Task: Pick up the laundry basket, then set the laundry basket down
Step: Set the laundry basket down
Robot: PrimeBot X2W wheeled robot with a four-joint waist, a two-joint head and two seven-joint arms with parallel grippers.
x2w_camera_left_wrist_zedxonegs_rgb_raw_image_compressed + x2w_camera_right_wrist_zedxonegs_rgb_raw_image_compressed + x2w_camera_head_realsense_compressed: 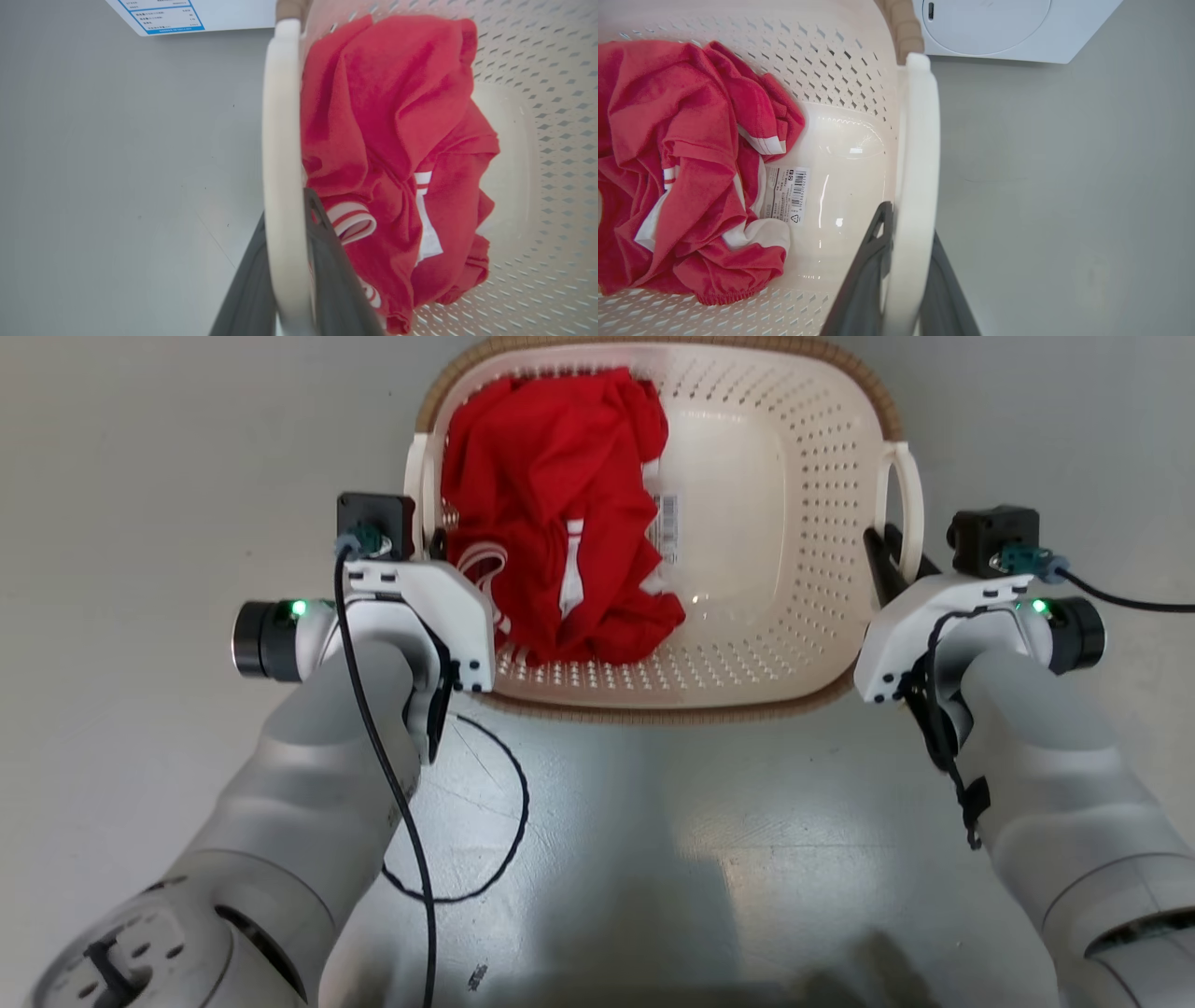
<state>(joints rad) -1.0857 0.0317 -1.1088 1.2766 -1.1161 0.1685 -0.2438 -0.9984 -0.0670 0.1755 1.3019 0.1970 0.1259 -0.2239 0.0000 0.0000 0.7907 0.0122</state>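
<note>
The laundry basket (775, 523) is cream-white with perforated walls and a brown rim, and lies straight ahead in the head view. A crumpled red garment (560, 504) with white stripes fills its left half. My left gripper (431, 537) is shut on the basket's left loop handle (280, 140), with a dark finger on each side of it in the left wrist view, where the left gripper (285, 205) shows close up. My right gripper (887, 560) is shut on the right loop handle (917, 140); the right gripper (910, 221) straddles it. Whether the basket touches the floor cannot be told.
Pale grey floor (140, 476) surrounds the basket. A white washing machine (994, 28) stands beyond the basket's far end, its labelled panel (187, 14) showing in the left wrist view. A black cable (504, 803) loops from my left wrist.
</note>
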